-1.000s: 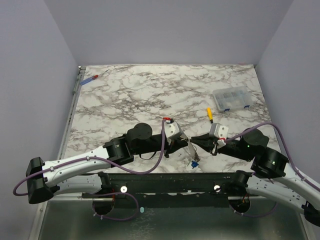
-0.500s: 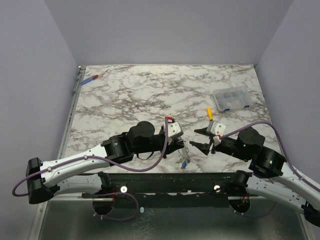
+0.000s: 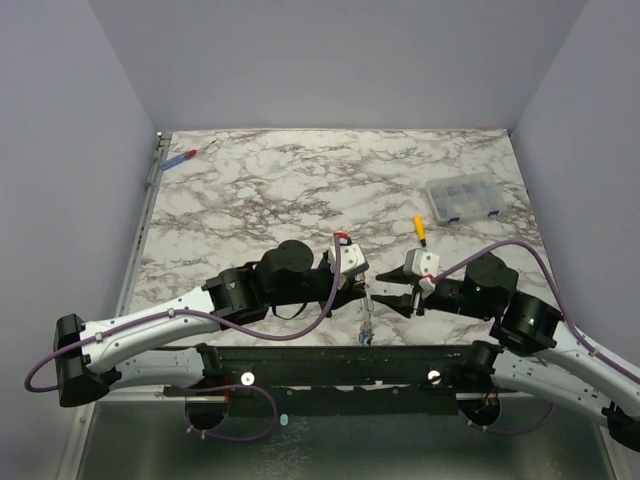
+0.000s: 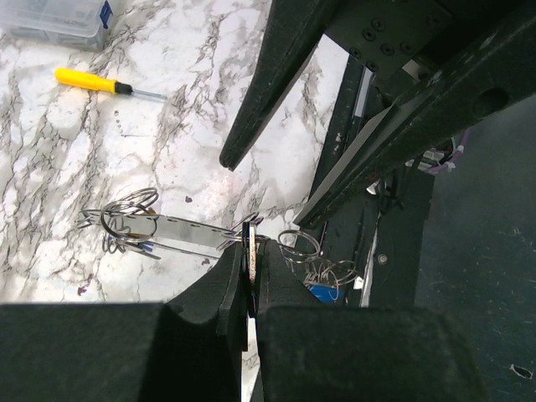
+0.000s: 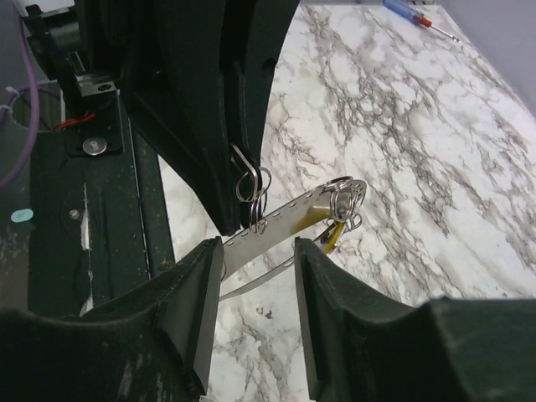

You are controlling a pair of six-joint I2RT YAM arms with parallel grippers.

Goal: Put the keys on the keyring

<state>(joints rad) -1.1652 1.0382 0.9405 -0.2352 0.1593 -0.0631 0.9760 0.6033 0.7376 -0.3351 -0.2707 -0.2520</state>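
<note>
My left gripper (image 3: 362,287) is shut on the keyring (image 4: 188,230) and holds it above the table's near edge. The keyring looks like a silver loop with a flat perforated band, and small split rings (image 4: 126,219) bunch at its far end. Keys hang from it: a yellow-capped one (image 5: 329,236) and a blue-capped one (image 4: 322,291). They dangle apart, at opposite ends of the band. My right gripper (image 5: 258,247) is open. Its fingers (image 5: 197,310) stand either side of the band (image 5: 293,216) without touching it, and it faces the left gripper (image 4: 249,251).
A yellow-handled screwdriver (image 3: 420,229) and a clear compartment box (image 3: 463,197) lie at the right. A red-and-blue screwdriver (image 3: 185,156) lies at the far left corner. The black mounting rail (image 3: 330,360) runs along the near edge, just below the hanging keys.
The right gripper has opened and moved left toward the left gripper. The left gripper has shifted slightly forward, and the hanging keys have swung left.
</note>
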